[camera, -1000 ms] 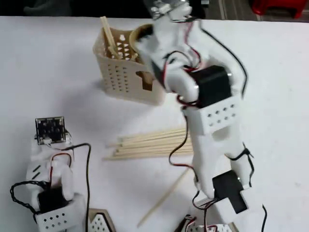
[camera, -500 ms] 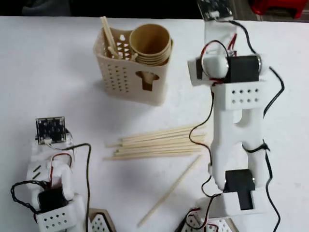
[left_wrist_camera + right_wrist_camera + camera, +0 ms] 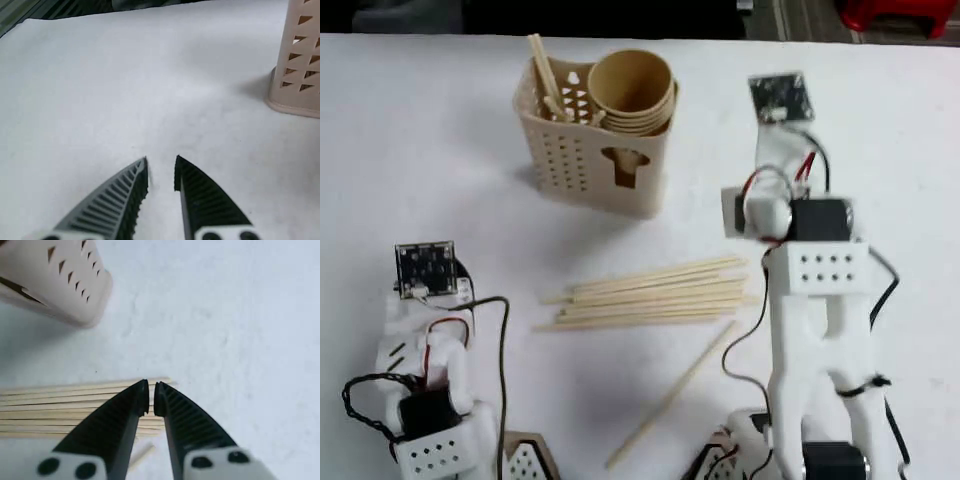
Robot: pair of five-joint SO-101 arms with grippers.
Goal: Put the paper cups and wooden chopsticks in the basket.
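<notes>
One single chopstick [image 3: 670,395] lies slanted at lower centre of the white surface [image 3: 440,150]. At lower left, the left pincer [image 3: 160,167] has its tips slightly apart, empty. The right pincer [image 3: 151,395] seems closed, empty, over the right end of the wooden chopsticks [image 3: 650,297] bundled mid-frame. Upper centre, the basket [image 3: 585,165] holds stacked paper cups [image 3: 632,80] and upright sticks [image 3: 542,65].

High cam: fixed overhead, looks steeply down on table [image 3: 440,130]; arm bases at 6 o'clock, basket [image 3: 580,165] toward 12. Both wrist cams low, close to tabletop. All three share basket; right wrist and high share chopsticks [image 3: 650,300].
</notes>
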